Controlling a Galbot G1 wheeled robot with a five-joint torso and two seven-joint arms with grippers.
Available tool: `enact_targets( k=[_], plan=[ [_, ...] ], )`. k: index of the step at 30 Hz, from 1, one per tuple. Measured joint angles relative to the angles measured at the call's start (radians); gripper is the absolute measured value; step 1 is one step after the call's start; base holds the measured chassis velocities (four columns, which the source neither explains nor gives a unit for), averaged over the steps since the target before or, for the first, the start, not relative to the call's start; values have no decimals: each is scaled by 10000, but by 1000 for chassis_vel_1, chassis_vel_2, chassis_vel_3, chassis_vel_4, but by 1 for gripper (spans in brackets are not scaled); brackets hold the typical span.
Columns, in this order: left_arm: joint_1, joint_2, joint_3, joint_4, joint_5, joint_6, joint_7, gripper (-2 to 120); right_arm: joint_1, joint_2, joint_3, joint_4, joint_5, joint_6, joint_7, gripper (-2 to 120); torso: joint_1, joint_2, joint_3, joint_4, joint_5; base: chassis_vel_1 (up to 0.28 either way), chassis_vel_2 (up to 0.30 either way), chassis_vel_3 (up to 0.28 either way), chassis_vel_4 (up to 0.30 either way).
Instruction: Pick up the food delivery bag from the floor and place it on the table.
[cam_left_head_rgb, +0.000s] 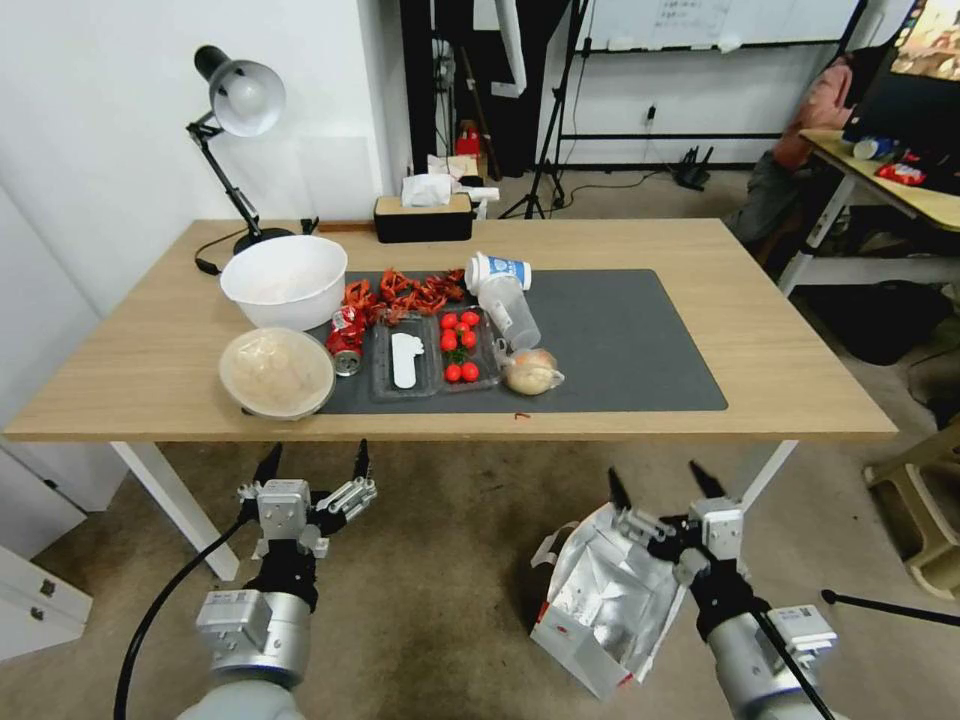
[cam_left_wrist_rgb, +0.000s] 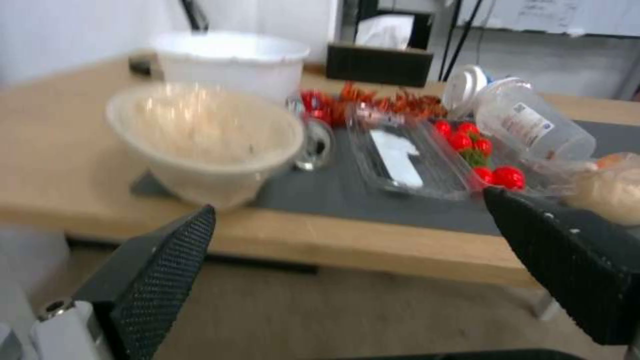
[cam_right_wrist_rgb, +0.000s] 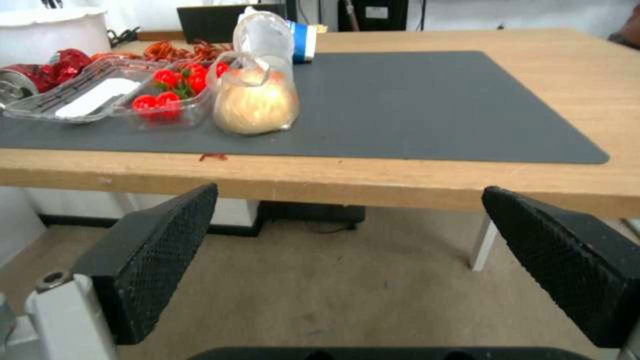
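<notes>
Both claws hang released below the table's (cam_left_head_rgb: 780, 390) near edge, the right gripper (cam_left_head_rgb: 663, 484) spread just above the food delivery bag (cam_left_head_rgb: 600, 600), the left gripper (cam_left_head_rgb: 314, 463) well apart to the left. The bag lies on the floor (cam_left_head_rgb: 440, 580), foil mouth gaping upward, long axis near-to-far. On the mat (cam_left_head_rgb: 620, 350), a clear tray (cam_left_head_rgb: 430, 355) holds cherry tomatoes (cam_left_head_rgb: 458, 343); a lidded bowl (cam_left_head_rgb: 276, 373) sits left.

A white bowl (cam_left_head_rgb: 283, 280) stands beside a desk lamp (cam_left_head_rgb: 235, 115); cherry tomatoes (cam_left_head_rgb: 459, 343) fill a clear tray, near a bagged bun (cam_left_head_rgb: 531, 372) and a tissue box (cam_left_head_rgb: 423, 215).
</notes>
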Motion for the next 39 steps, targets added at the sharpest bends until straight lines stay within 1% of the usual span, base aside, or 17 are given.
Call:
enact_targets(
  k=[2, 5, 10, 13, 14, 17, 18, 21, 25, 39],
  plan=[
    [31, -25, 227, -13, -187, -7, -231, 100, 19, -6, 35, -67, 7, 49, -49, 100, 0, -1, 0, -1, -1, 0, 0, 0, 0],
    [106, -19, 335, 0, -267, -173, -287, 100, 40, -43, 56, -104, 21, 147, -75, 100, 0, 0, 0, 0, -1, 0, 0, 0, 0],
    [263, 0, 382, -2, -249, -330, -259, 100, 27, -42, 50, -44, 109, 206, -58, 100, 0, 0, 0, 0, -2, 0, 0, 0, 0],
    [300, 4, 398, 61, -252, -682, -160, 100, 35, -47, 54, -33, 197, 300, -98, 100, 0, 0, 0, 0, -2, 0, 0, 0, 0],
    [300, 4, 398, 61, -252, -682, -160, 100, 35, -47, 54, -33, 197, 300, -98, 100, 0, 0, 0, 0, -2, 0, 0, 0, 0],
    [306, 4, 376, 170, -269, -1092, -47, 100, 95, -92, 75, -141, 404, 554, -289, 100, 0, 0, 0, 0, -2, 0, 0, 0, 0],
    [306, 4, 376, 170, -269, -1092, -47, 100, 95, -92, 75, -141, 404, 554, -289, 100, 0, 0, 0, 0, -2, 0, 0, 0, 0],
    [330, 16, 325, 268, -304, -1445, 104, 100, 204, -157, 164, -396, 627, 932, -545, 100, 0, 0, 0, 0, -2, 0, 0, 0, 0],
    [378, -3, 297, 327, -304, -1542, 154, 100, 261, -229, 202, -570, 730, 1148, -668, 100, 0, 0, 0, 0, -2, 0, 0, 0, 0],
    [406, -39, 312, 356, -516, -1656, 187, 100, 319, -250, 227, -732, 610, 1300, -651, 100, 0, -1, 0, 0, -2, 0, 0, 0, 0]
  ],
)
